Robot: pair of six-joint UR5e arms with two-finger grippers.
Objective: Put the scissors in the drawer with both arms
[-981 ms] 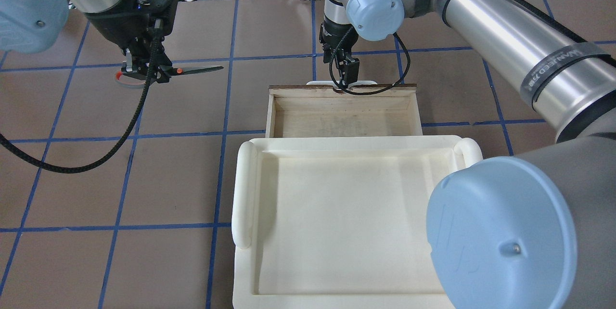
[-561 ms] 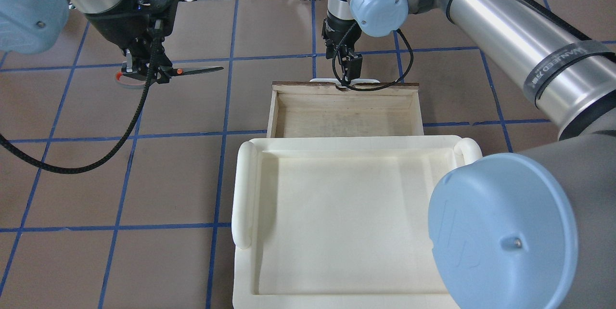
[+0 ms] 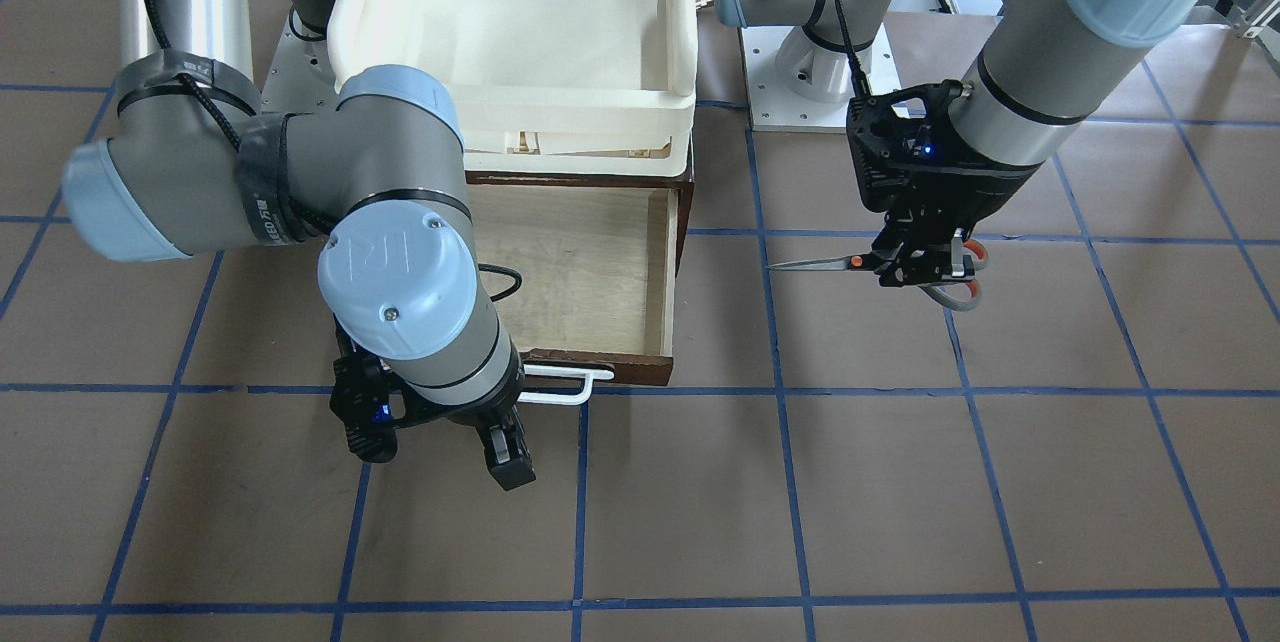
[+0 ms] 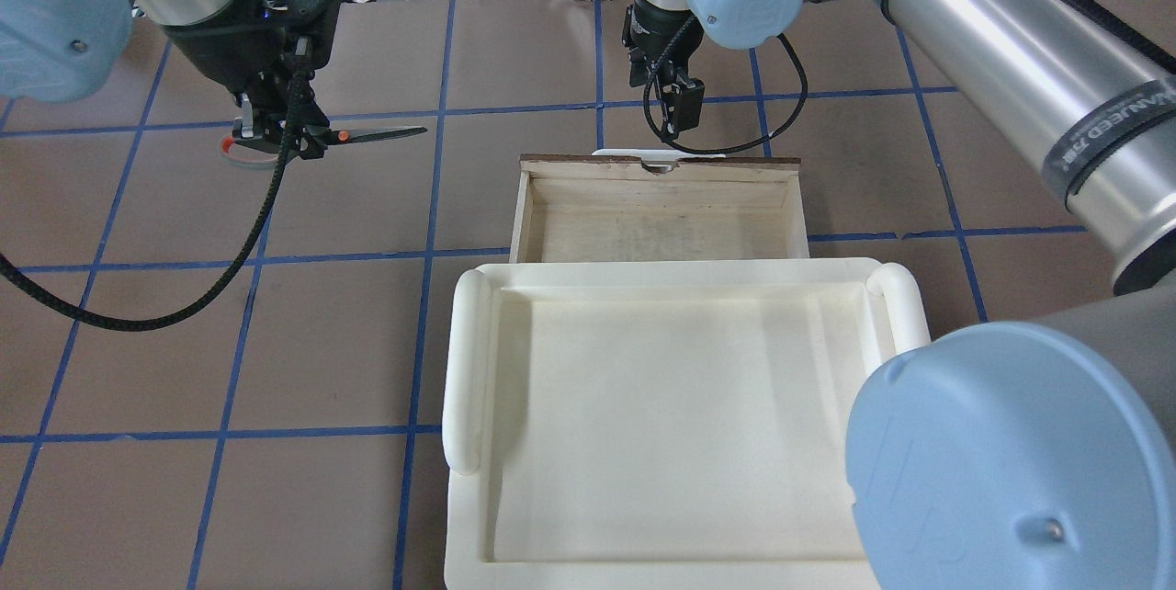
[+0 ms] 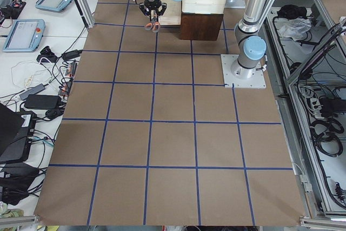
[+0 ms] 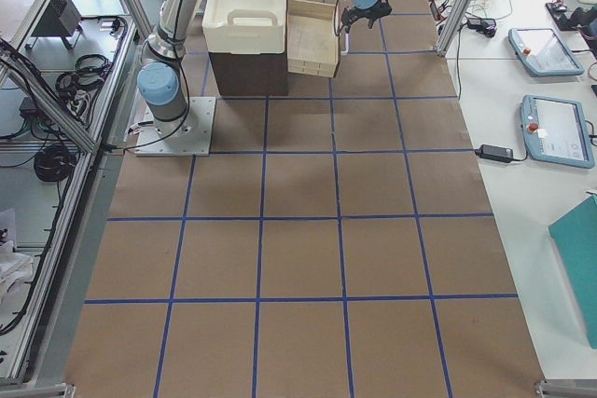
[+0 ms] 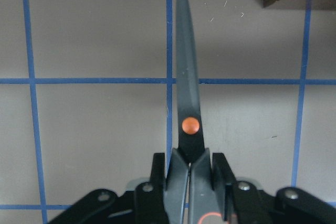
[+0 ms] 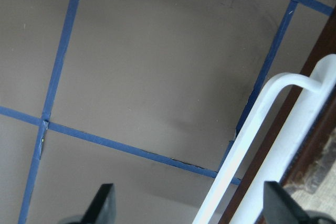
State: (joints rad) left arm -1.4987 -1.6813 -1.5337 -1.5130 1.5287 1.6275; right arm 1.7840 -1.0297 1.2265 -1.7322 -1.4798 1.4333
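My left gripper is shut on the scissors near their pivot and holds them level above the table, left of the drawer, blades pointing toward it. The left wrist view shows the dark blades and orange pivot dot of the scissors sticking out from the shut gripper. The drawer is pulled open and its pale interior is bare. My right gripper is open and empty, just beyond the white bar handle and off it. The handle also shows in the right wrist view.
A cream-white plastic tray sits on top of the cabinet, above and behind the open drawer. The brown table with blue grid lines surrounds the cabinet. In the front-facing view my right arm's elbow overhangs the drawer's corner.
The drawer slid out a little more. Then my right gripper came off the handle and moved away from the drawer front. The left gripper with the scissors has not moved.
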